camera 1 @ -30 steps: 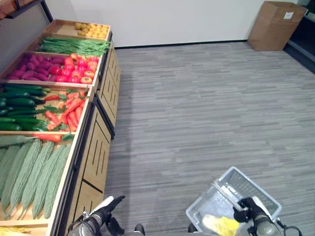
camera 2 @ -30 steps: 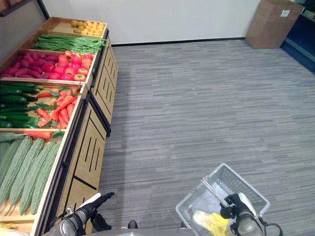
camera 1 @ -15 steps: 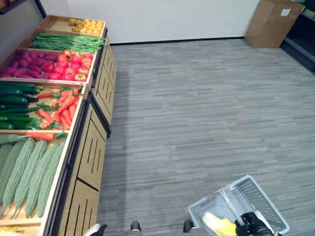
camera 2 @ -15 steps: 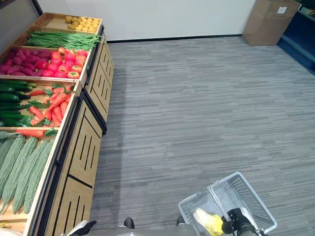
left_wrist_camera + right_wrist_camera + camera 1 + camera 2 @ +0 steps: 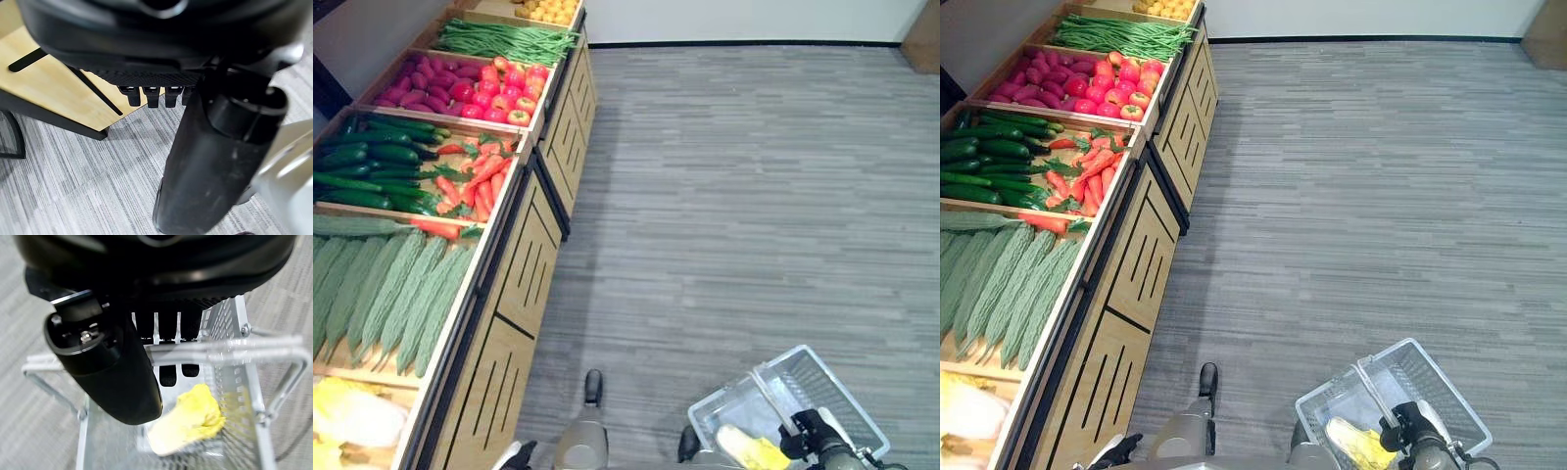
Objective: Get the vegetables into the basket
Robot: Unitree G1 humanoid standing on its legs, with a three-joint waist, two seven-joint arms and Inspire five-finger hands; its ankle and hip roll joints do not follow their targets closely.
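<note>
Right wrist view shows the right hand (image 5: pixel 122 377) with its fingers (image 5: pixel 166 325) curled over the clear handle (image 5: pixel 230 350) of the basket (image 5: pixel 234 396), thumb wrapped beneath, so it carries the basket by that bar. In the left eye view the same right hand sits at the basket's near end, low at the robot's right. Inside the basket, just below the hand, lies a yellow leafy vegetable (image 5: pixel 188 421), already loaded.

The left hand (image 5: pixel 516 456) peeks in at the bottom edge of the left eye view, close beside the wooden front of the produce stand (image 5: pixel 519 294). In the left wrist view its fingers (image 5: pixel 146 95) hang down over the stand's panel and the grey floor; they look loosely extended and hold nothing.

The remaining vegetables lie on the stand, forward and to the left of both hands. Nearest the left hand are pale cabbages (image 5: pixel 347 421), then bitter gourds (image 5: pixel 396 294) whose long axes run roughly away from the robot. Beyond come carrots (image 5: pixel 480 181), cucumbers (image 5: pixel 372 171) lying crosswise, tomatoes (image 5: pixel 504 88) and green beans (image 5: pixel 509 41).

The free left hand is clearly the nearer one, so the next pick likely calls for it to reach up and leftward over the stand's edge.
</note>
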